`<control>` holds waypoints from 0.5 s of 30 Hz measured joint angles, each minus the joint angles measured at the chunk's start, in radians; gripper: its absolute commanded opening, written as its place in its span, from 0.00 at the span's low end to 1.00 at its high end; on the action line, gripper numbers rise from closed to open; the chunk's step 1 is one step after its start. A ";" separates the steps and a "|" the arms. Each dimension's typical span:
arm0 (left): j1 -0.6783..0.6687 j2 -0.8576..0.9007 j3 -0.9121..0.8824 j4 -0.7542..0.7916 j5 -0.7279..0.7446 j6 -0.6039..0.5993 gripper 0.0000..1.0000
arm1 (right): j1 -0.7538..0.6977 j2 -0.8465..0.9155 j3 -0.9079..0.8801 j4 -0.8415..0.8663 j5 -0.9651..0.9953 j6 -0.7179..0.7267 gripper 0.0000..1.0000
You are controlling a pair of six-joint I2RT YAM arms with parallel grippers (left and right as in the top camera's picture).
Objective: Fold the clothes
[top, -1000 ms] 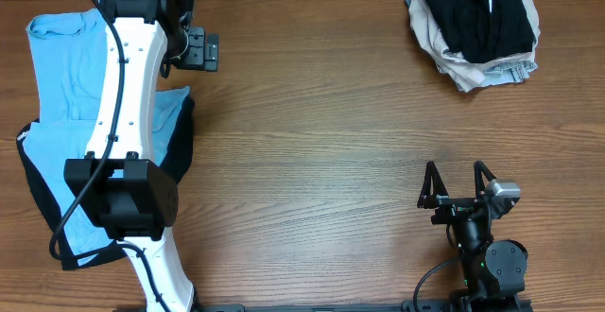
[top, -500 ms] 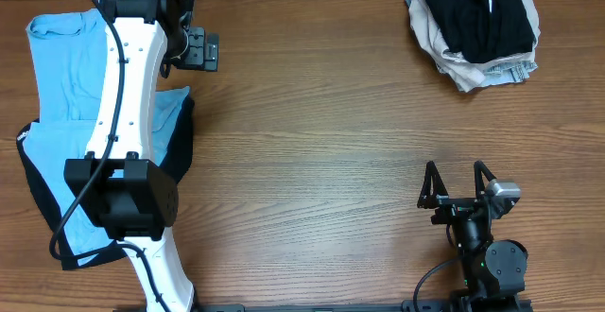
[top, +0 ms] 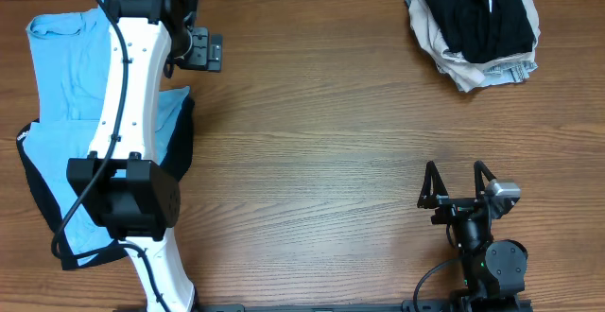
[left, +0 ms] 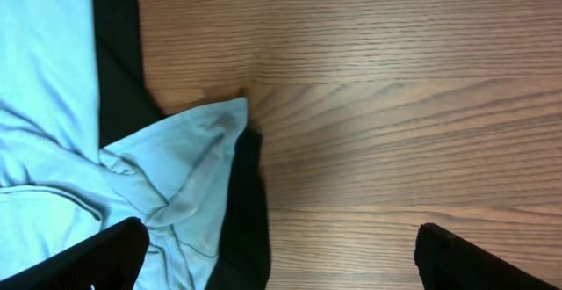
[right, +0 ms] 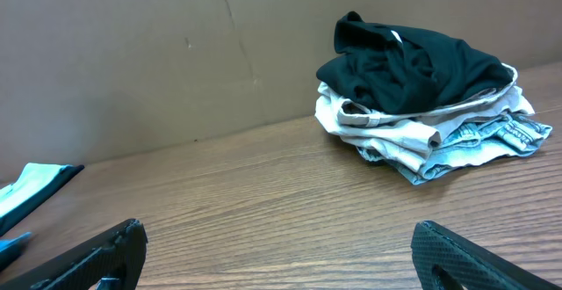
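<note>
A light-blue garment (left: 44, 105) lies crumpled over a black garment (left: 118, 79) on the table (left: 395, 105).

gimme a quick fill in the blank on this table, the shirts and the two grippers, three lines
1. Under the light-blue T-shirt lies a garment whose colour is ___.
2. The crumpled pile of clothes sits in the far ___ corner of the table, on the right arm's side.
3. The left gripper and the right gripper hold nothing, and the jaws of both stand ___.

Missing words: black; right; open
</note>
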 measured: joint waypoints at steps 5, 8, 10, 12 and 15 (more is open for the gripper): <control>-0.026 0.000 0.000 0.000 0.000 0.000 1.00 | 0.000 0.000 0.000 0.000 0.000 0.000 1.00; -0.034 -0.005 0.000 0.000 0.000 0.000 1.00 | 0.000 0.000 0.000 0.000 0.000 0.000 1.00; -0.034 -0.024 -0.001 0.000 0.000 0.000 1.00 | 0.000 0.000 0.000 0.000 0.000 0.000 1.00; -0.034 -0.068 -0.002 0.000 0.000 0.000 1.00 | 0.000 0.000 0.000 0.000 0.000 0.000 1.00; -0.034 -0.206 -0.003 0.000 0.000 0.000 1.00 | 0.000 0.000 0.000 0.000 0.000 0.000 1.00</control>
